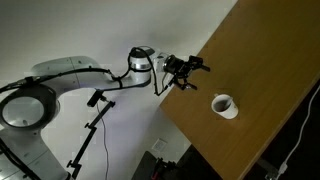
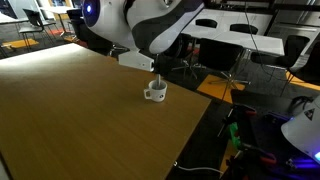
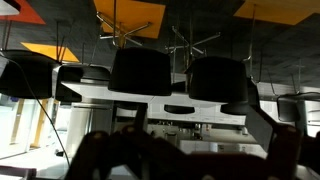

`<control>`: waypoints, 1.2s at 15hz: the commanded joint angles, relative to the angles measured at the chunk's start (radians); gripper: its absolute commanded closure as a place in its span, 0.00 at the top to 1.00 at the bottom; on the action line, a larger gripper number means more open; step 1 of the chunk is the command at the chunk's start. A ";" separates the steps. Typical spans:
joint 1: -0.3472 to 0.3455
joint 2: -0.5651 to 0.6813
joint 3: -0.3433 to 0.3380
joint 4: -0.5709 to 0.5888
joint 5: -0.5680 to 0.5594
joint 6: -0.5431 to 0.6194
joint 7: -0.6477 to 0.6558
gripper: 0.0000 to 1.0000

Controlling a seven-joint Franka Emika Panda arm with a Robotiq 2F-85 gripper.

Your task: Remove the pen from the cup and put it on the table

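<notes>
The small white cup [image 1: 224,105] stands on the brown wooden table [image 1: 260,60] near its edge; it also shows in an exterior view [image 2: 154,92] on the table [image 2: 80,120]. A thin pale stick, the pen [image 2: 156,79], seems to stand up out of the cup; it is too small to make out from above. My gripper [image 1: 188,69] hangs at the table's edge, off to the side of the cup and apart from it, open and empty. The wrist view looks out at the room, upside down, with dark fingers [image 3: 200,140] spread at the sides; neither cup nor pen shows there.
The arm's white body [image 2: 150,20] looms over the far table edge behind the cup. Black office chairs [image 2: 215,55] and white desks stand beyond the table. A cable and a black stand [image 1: 95,120] show against the white wall below the arm.
</notes>
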 commanded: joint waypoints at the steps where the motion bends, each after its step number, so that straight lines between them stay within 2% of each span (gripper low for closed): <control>1: -0.014 0.011 0.018 0.006 -0.011 0.006 0.026 1.00; 13: -0.012 0.130 0.014 0.056 -0.010 0.027 0.154 1.00; 18: -0.029 0.176 0.013 0.069 -0.026 0.125 0.136 1.00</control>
